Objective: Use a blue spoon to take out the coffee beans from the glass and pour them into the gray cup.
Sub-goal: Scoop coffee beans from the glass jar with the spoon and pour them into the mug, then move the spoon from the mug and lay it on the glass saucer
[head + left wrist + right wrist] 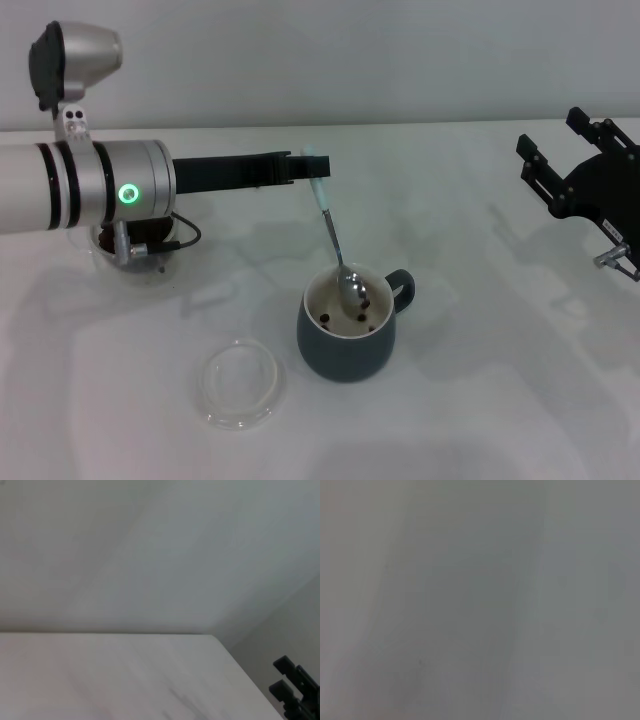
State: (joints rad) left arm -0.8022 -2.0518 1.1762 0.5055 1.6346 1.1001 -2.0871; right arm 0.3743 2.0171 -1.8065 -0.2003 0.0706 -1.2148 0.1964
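Head view: my left gripper (312,166) pinches the blue spoon (334,232), bowl inside the gray cup (347,325) at centre; my arm half hides the glass (135,252). Right gripper (585,185), upper right, jaws part open. Left wrist view: table, wall and my right gripper. Right wrist view: blank grey.

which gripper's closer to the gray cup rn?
Left. The left gripper sits above and behind the gray cup, holding the blue spoon with its bowl dipped into the cup. The right gripper is parked far off to the cup's right.
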